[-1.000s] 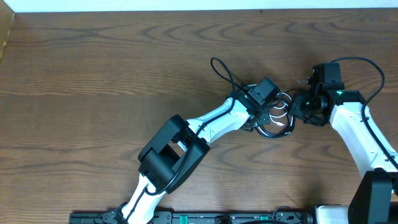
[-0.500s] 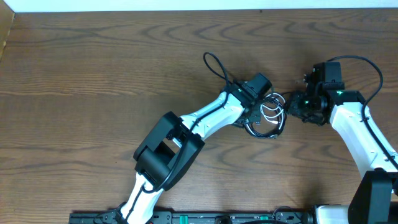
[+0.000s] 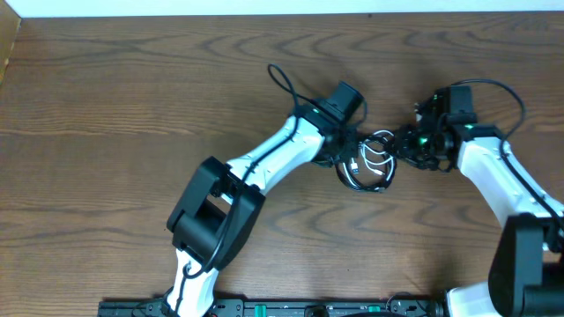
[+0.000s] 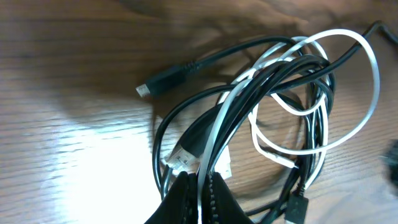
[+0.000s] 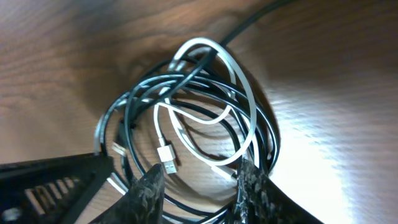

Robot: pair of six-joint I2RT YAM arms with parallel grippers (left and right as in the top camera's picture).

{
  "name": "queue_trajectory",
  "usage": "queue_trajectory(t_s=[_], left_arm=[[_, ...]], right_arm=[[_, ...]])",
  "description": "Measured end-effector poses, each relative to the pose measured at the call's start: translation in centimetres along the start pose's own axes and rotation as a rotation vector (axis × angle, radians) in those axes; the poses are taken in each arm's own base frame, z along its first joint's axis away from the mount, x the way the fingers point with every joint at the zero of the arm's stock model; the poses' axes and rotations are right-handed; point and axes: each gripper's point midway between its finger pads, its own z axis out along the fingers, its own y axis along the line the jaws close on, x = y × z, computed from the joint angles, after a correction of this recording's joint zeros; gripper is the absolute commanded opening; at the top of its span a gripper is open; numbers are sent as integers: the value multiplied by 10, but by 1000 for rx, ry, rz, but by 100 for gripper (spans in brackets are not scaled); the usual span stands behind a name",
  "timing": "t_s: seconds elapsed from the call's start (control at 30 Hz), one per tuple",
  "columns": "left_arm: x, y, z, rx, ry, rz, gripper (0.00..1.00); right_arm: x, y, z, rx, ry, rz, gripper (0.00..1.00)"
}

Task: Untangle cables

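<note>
The white cable and the black cable lie coiled together in one tangled bundle on the wooden table. My left gripper is at the bundle's left side. In the left wrist view it is shut on a white strand with black strands beside it. My right gripper is at the bundle's right edge. In the right wrist view its fingers are spread open above the coils, with the white loop, a white USB plug and black loops ahead of them.
The left arm's thick black wire loops out to the upper left of the bundle. The right arm's wire arcs over its wrist. The table's far edge meets a white wall; a black rail runs along the near edge.
My left gripper has moved left and slightly up, dragging the cable bundle with it. My right gripper has followed to the left and stays at the bundle's right edge.
</note>
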Motion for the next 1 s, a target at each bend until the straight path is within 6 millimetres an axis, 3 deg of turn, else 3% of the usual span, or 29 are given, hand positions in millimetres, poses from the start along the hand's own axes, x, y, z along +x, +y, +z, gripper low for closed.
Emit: queue_trajectory(t_s=[0.17,0.5,0.73,0.83,1.0], left_arm=[[-5,7,-4,26,25,-14,8],[-4,9,-5,39,40,-10,8],[-4,9,-5,38,41,-3,7],[-3,11,-5,34,46,-6,7],[-3,13,-6,29,50,-6,7]], right_arm=[[10,5,17,-10,51,-14,34],[2,-3,20,40,14,-17,38],[-2,-11,49,54,20,-21,21],[-6,-10,56,51,8,-31,1],[-8,-9,57,43,0,-35,1]])
